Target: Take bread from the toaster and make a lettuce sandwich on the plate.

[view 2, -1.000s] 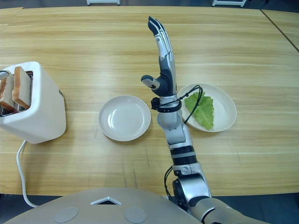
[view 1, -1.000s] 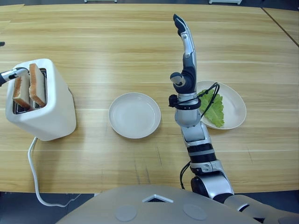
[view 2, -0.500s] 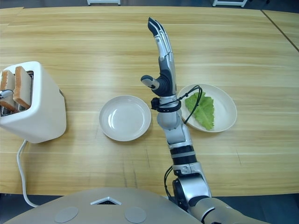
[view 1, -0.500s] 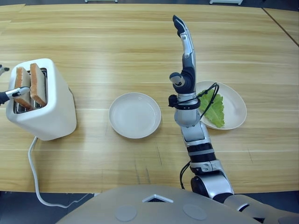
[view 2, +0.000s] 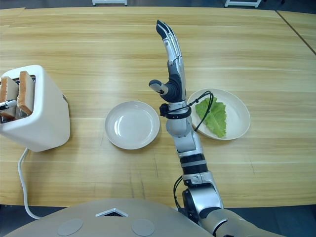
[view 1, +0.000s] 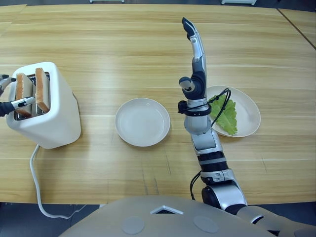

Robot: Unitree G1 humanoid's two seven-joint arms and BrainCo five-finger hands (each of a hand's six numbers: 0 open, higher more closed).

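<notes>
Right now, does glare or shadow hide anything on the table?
Left eye view: even light, a soft shadow beside the toaster; the left hand is cut by the frame edge. Right eye view: faint sheen on the empty plate, lettuce plainly lit.

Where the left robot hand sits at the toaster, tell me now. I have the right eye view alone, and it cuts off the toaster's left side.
Observer: The left robot hand is at the left of the toaster. One part lies across the left bread slice, another sits off the toaster's far-left corner.
Operator: Give me the toaster's left side.
Observer: Its left wall ends just inside the picture, with a sliver of table beyond it.
Operator: Trace the cord.
Observer: The cord drops over the table's near edge, then curls right below it.
</notes>
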